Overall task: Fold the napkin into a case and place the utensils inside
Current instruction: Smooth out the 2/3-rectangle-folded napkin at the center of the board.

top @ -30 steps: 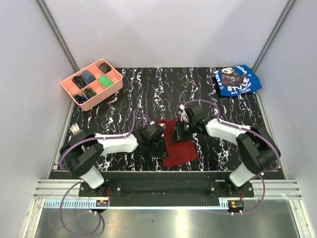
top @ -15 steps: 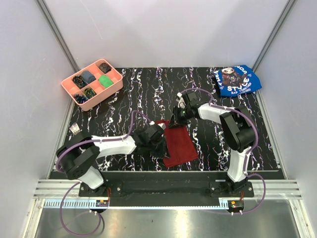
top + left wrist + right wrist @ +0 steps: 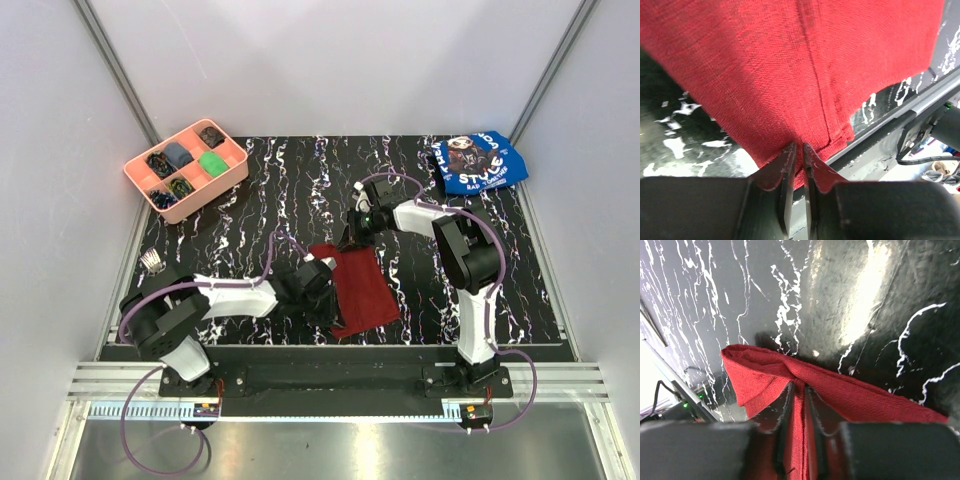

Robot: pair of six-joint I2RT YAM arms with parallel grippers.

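The dark red napkin (image 3: 362, 290) lies folded on the black marbled table, near the front centre. My left gripper (image 3: 325, 297) is at its left near edge, jaws closed on the cloth's edge (image 3: 790, 65), fingertips pinching it (image 3: 796, 147). My right gripper (image 3: 350, 238) is at the napkin's far edge, shut on a raised fold of the cloth (image 3: 865, 395), which runs between the fingers (image 3: 799, 387). A small silver utensil (image 3: 152, 262) lies at the table's left edge, far from both grippers.
A pink compartment tray (image 3: 210, 197) with small items stands at the back left. A blue printed cloth (image 3: 478, 162) lies at the back right. The table's front edge and metal rail (image 3: 900, 107) run just beyond the napkin's near corner.
My right gripper has moved away and to the left, to the napkin's far edge. My left gripper has stayed at about the same spot on the napkin's left side.
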